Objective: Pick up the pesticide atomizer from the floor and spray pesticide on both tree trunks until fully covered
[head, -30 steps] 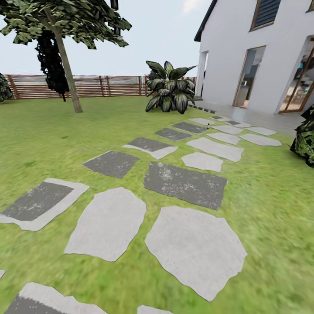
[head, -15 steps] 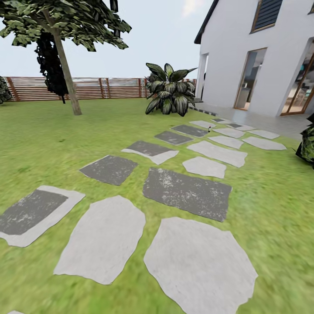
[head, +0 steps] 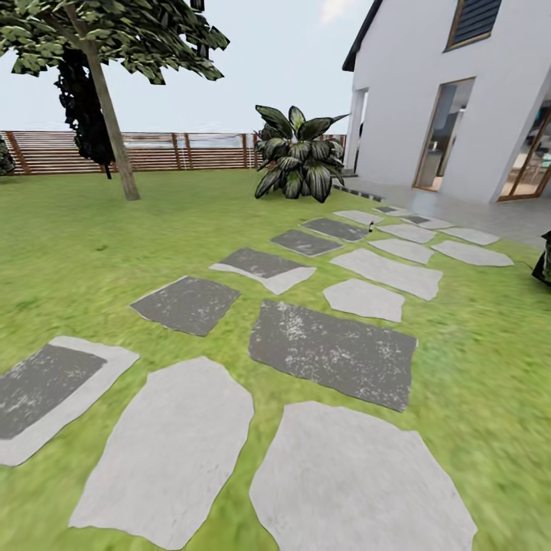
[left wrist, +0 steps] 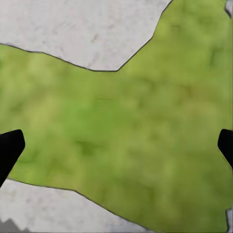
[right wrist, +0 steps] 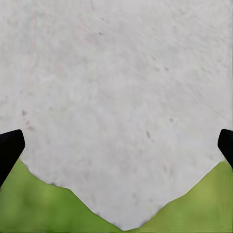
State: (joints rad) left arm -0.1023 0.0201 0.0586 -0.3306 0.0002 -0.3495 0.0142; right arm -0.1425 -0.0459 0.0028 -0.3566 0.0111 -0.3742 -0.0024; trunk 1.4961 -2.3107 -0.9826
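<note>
I am on the garden lawn [head: 92, 245], facing a path of stepping stones [head: 333, 352]. A tiny dark upright thing [head: 371, 225] stands on the far stones, too small to tell whether it is the pesticide atomizer. The two trees and their trunks are in view. My left gripper [left wrist: 116, 145] hangs open over grass between pale stones, its black fingertips [left wrist: 9, 148] far apart with nothing between them. My right gripper [right wrist: 116, 145] is open too, over a pale stone slab [right wrist: 116, 87] and empty.
A leaning slim-trunked tree [head: 111, 130] stands at the back left before the slatted wooden fence [head: 191, 151]. A broad-leaved bush [head: 298, 157] grows by the white house [head: 451, 107]. Another dark bush [head: 545, 264] pokes in at the right edge.
The whole head view has shifted: the camera has moved forward along the path, the stones have slid toward me and the right-hand bush has nearly left the picture.
</note>
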